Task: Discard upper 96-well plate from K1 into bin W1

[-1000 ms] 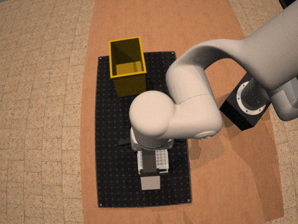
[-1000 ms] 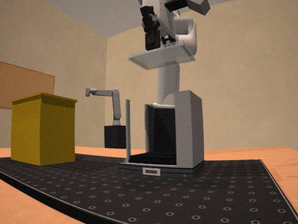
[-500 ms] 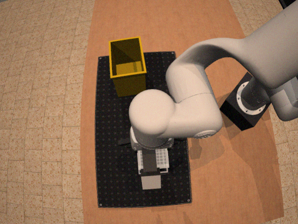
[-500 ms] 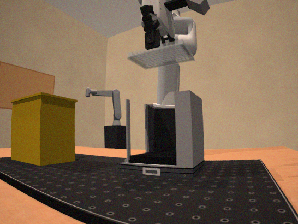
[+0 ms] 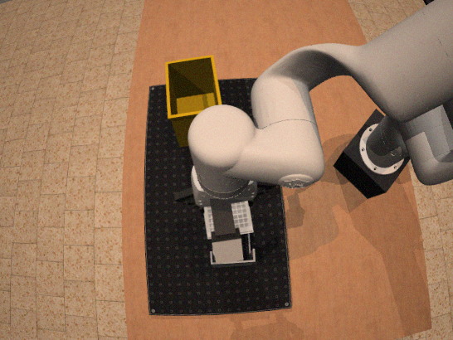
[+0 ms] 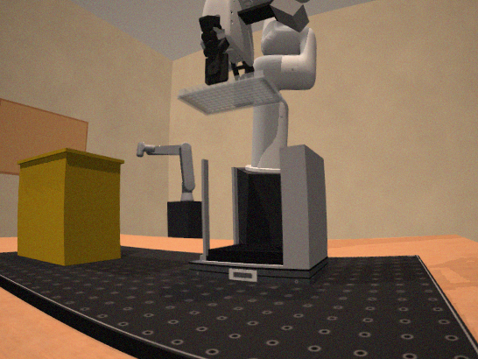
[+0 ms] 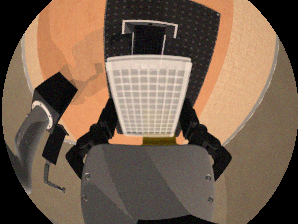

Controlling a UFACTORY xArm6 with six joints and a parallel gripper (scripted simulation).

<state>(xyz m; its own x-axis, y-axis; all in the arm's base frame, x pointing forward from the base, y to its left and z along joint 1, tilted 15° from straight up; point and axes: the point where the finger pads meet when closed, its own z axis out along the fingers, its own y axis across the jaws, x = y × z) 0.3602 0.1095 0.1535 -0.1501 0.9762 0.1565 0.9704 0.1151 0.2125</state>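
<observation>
My gripper (image 6: 216, 72) is shut on the white 96-well plate (image 6: 229, 94) and holds it high in the air, well above the stack rack K1 (image 6: 271, 214). The plate hangs nearly level, tilted a little. In the wrist view the plate (image 7: 149, 95) sits between my two dark fingers, with the rack (image 7: 149, 32) below and beyond it. From above, the plate shows partly under my wrist, just behind the rack (image 5: 232, 250). The yellow plastics bin W1 (image 5: 192, 87) (image 6: 70, 206) stands upright at the mat's far end, also seen at the left. I can make out no lower plate inside the rack.
The rack and bin stand on a black perforated mat (image 5: 216, 199) on an orange table. My arm's black base block (image 5: 371, 159) stands to the right of the mat. My large elbow and forearm (image 5: 257, 141) hang over the mat between rack and bin.
</observation>
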